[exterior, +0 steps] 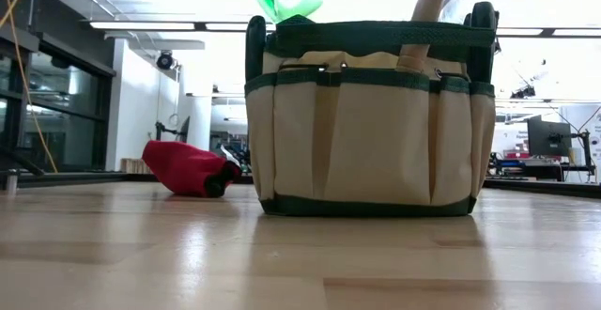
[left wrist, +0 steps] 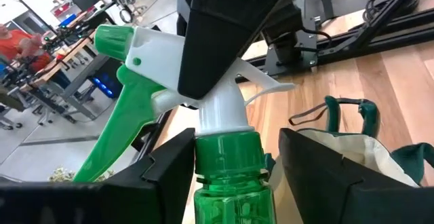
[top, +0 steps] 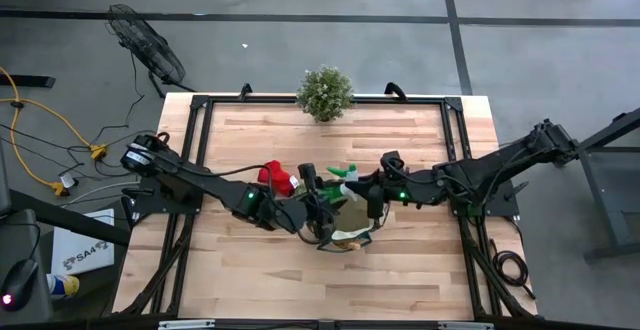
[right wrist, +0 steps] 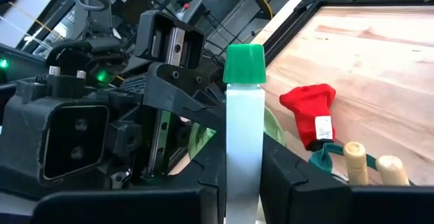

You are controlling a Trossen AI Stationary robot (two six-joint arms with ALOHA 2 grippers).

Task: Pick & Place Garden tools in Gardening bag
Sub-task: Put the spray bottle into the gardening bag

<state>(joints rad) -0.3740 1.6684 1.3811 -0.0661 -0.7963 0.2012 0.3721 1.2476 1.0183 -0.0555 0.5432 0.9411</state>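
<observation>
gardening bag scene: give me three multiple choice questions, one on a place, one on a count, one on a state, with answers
1. Where is the red glove relative to the gardening bag?
A inside it
B on the table beside it
C draped over its rim

2. How many wooden handles stick out of the bag in the right wrist view?
A none
B two
C five

3. What grips the spray bottle?
A the right gripper
B a person's hand
C nothing, it lies flat on the table

Answers:
1 B, the glove lies on the wood next to the bag.
2 B, two pale tips show.
3 A, its fingers clamp the spray head, while the left gripper stands open round the neck.
</observation>
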